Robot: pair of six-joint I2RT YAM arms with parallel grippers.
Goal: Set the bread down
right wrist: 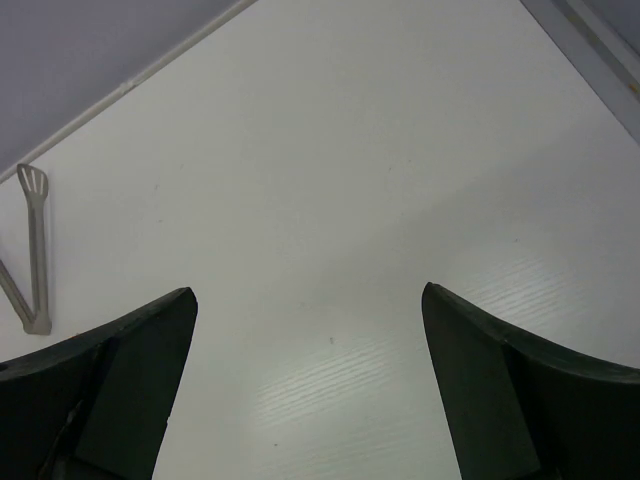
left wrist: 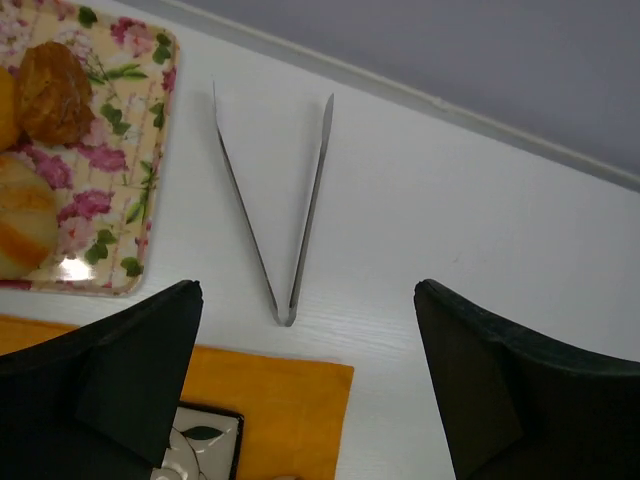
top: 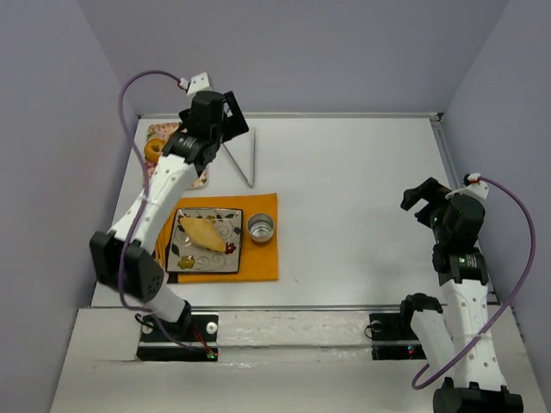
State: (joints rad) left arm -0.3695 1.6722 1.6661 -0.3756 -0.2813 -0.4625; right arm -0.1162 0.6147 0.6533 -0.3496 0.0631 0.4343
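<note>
A pale golden-yellow, wedge-shaped bread (top: 202,232) with a pointed end lies on a square, dark-rimmed plate (top: 207,263) patterned with swirls and leaves. The plate sits on the left part of a flat orange cloth (top: 263,258) on the white counter (top: 362,206). A small round metal cup (top: 260,227) stands on the same cloth, just right of the plate.

Just beyond the cloth's far edge, thin metal tongs (left wrist: 300,240) lie open in a V on the counter, their joined end nearest the cloth. To the far left of the cloth is a floral-printed tray (left wrist: 140,150) carrying a brown ring doughnut (top: 153,151), a dark brown ridged bun (left wrist: 55,90) and a paler bun (left wrist: 20,215).

The black left fingers (left wrist: 130,380) hang well beyond the cloth's far edge, spread wide apart and holding nothing, with the tongs framed between them. The black right fingers (right wrist: 500,390) are well to the right of the cloth over bare counter, also spread wide and empty.
</note>
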